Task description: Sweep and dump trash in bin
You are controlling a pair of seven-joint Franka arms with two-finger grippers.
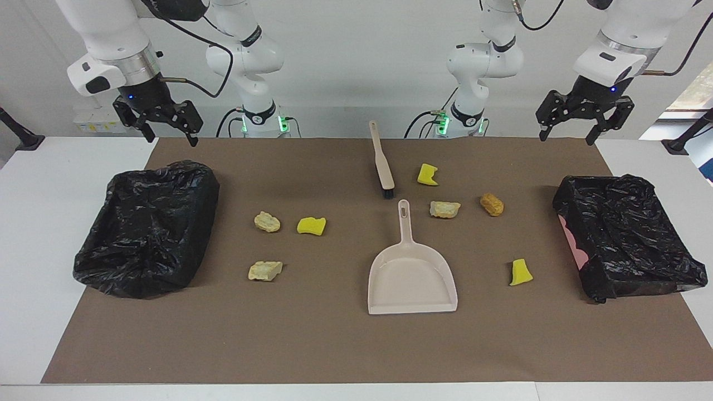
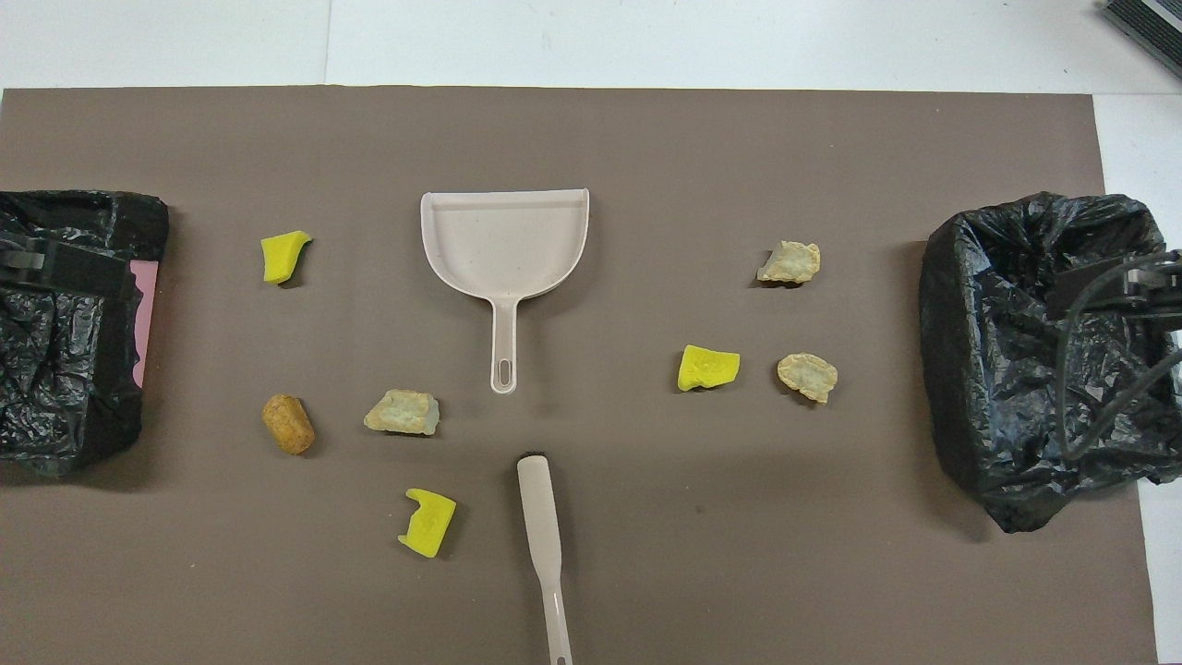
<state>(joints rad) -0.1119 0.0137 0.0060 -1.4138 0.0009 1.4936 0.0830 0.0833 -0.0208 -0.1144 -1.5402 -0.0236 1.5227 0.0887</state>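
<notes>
Arms hang up high at both ends of the table, bent at the elbow, with their hands pointing down. The left gripper (image 1: 585, 125) is over the edge of the brown mat (image 1: 334, 345), close to the bin (image 1: 629, 234) lined with a black bag at that end, and its fingers are spread wide with nothing in them. The right gripper (image 1: 164, 122) is over the mat's edge by the other bin (image 1: 147, 225), and it is wide and empty too. Both arms wait. The brush (image 1: 382, 161) lies flat in the middle of the mat, handle toward the robots and bristles pointing away. The dustpan (image 1: 411, 273) lies just past the bristles, farther from the robots, its handle tip near the bristles but not touching. The trash (image 1: 444, 209) is seven bits spread on the mat. Beside the brush toward the left arm's end is a yellow sponge piece (image 1: 427, 174). Beside the dustpan's handle on that same side are a pale chunk and an orange-brown lump (image 1: 492, 204), and another yellow piece (image 1: 520, 273) lies beside the pan. Toward the right arm's end lie one yellow piece (image 1: 311, 225) and two pale chunks (image 1: 267, 221).
</notes>
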